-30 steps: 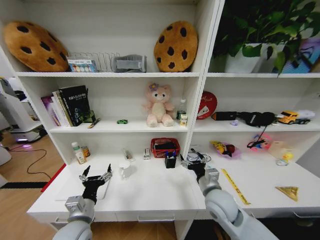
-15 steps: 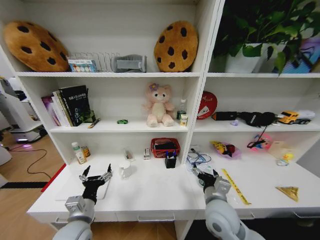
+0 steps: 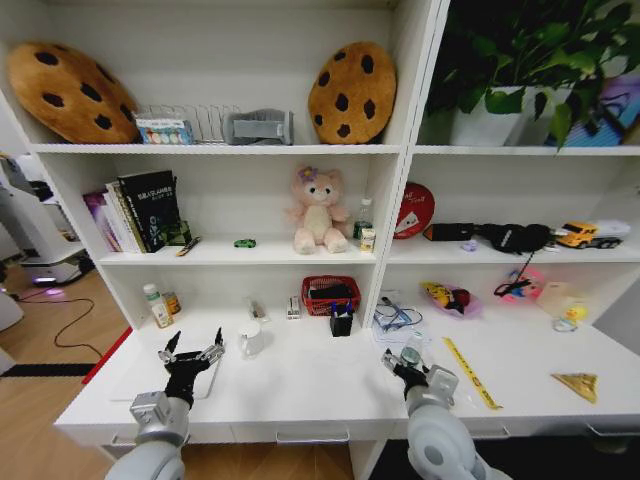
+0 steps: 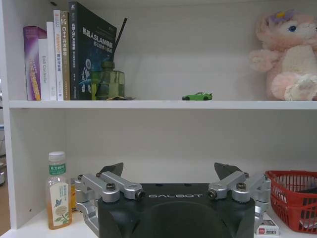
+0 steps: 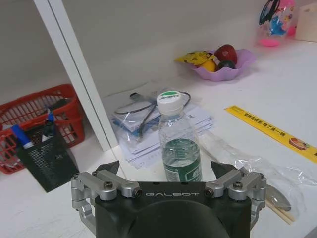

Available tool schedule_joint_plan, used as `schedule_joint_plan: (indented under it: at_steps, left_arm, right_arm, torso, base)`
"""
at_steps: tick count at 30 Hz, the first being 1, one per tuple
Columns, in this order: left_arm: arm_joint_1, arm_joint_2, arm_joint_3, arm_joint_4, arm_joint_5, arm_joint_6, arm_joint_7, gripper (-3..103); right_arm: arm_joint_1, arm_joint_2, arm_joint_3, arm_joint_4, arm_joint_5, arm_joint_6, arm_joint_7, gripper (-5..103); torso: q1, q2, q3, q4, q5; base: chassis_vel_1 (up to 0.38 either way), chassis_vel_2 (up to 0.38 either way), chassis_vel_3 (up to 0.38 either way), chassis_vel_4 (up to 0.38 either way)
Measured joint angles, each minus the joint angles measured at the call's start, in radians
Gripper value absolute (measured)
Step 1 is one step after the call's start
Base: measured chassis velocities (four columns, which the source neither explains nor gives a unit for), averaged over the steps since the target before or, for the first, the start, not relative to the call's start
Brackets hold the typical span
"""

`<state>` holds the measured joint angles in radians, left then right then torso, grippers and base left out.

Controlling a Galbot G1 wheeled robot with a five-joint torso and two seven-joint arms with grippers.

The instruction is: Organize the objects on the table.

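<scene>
A small clear bottle (image 5: 179, 144) with a green-topped cap stands upright on the white table (image 3: 300, 385), and shows small in the head view (image 3: 411, 352). My right gripper (image 5: 168, 168) is open just in front of it (image 3: 411, 370). Its fingers are spread wide to either side and do not touch the bottle. My left gripper (image 3: 190, 356) hovers open over a flat pale laptop (image 3: 125, 388) at the table's left end (image 4: 168, 173). Dark pens stand in a black mesh holder (image 3: 341, 321) (image 5: 47, 158). A tiny green toy car (image 3: 244, 243) (image 4: 196, 96) sits on the shelf above.
A red basket (image 3: 330, 294), a white mug (image 3: 250, 340) and a juice bottle (image 3: 157, 306) stand along the back. Papers with a cable (image 5: 148, 119), a pink fruit bowl (image 5: 225, 62) and a yellow ruler (image 5: 272, 131) lie right of the shelf divider (image 5: 74, 74).
My right gripper has drawn back from beside the pen holder toward the table's front, a little to the right. The small bottle now shows between its fingers. The left arm has not moved.
</scene>
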<state>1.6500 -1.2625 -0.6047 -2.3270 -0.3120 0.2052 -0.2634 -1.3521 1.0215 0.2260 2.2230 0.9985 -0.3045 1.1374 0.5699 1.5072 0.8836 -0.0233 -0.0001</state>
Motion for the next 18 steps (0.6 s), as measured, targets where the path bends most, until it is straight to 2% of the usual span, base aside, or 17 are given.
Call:
schedule_joint_plan:
  at_steps: [3, 8, 12, 18]
  left_arm:
    - [0.0, 0.0, 0.0, 0.0, 0.0, 0.0, 0.0, 100]
    - [0.0, 0.0, 0.0, 0.0, 0.0, 0.0, 0.0, 100]
    - [0.0, 0.0, 0.0, 0.0, 0.0, 0.0, 0.0, 100]
    - [0.0, 0.0, 0.0, 0.0, 0.0, 0.0, 0.0, 100]
  right_arm:
    - [0.028, 0.013, 0.006, -0.06, -0.005, -0.007, 0.02, 100]
    - [0.053, 0.026, 0.01, -0.122, -0.025, -0.017, 0.008, 100]
    - [0.074, 0.045, 0.01, -0.185, -0.075, -0.026, -0.048, 100]
    - [0.111, 0.071, 0.01, -0.258, -0.089, -0.03, -0.099, 100]
  torso:
    - [0.0, 0.0, 0.0, 0.0, 0.0001]
    - [0.0, 0.0, 0.0, 0.0, 0.0001]
    - [0.0, 0.0, 0.0, 0.0, 0.0001]
    - [0.0, 0.0, 0.0, 0.0001, 0.0001]
  base:
    - [0.0, 0.0, 0.0, 0.0]
    - [0.0, 0.0, 0.0, 0.0]
    - [0.0, 0.0, 0.0, 0.0]
    - [0.0, 0.0, 0.0, 0.0]
